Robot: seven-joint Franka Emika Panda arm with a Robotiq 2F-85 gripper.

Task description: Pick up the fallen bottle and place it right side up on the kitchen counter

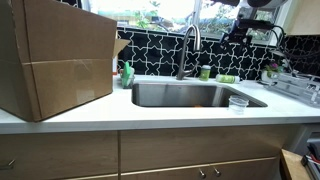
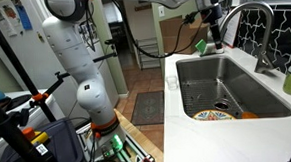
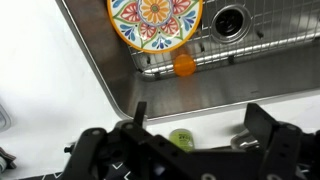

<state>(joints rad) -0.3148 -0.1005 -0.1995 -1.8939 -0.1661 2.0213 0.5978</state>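
The small yellow-green bottle (image 1: 228, 78) lies on its side on the white kitchen counter (image 1: 150, 112) behind the sink, right of the squat green container (image 1: 205, 72). My gripper (image 1: 250, 36) hangs high above that back strip, open and empty; it also shows in an exterior view (image 2: 215, 32). In the wrist view my gripper (image 3: 200, 125) has its fingers spread wide over the counter strip behind the sink. A round green thing (image 3: 182, 138) stands between them, far below. It is the squat container, not the bottle.
The faucet (image 1: 187, 50) rises beside the green things. The sink (image 1: 190, 95) holds a colourful plate (image 3: 155, 22) and an orange ball (image 3: 184, 66). A clear cup (image 1: 238, 103), a larger green soap bottle (image 1: 127, 72), a big cardboard box (image 1: 55, 55) and a dish rack (image 1: 295, 80) stand on the counter.
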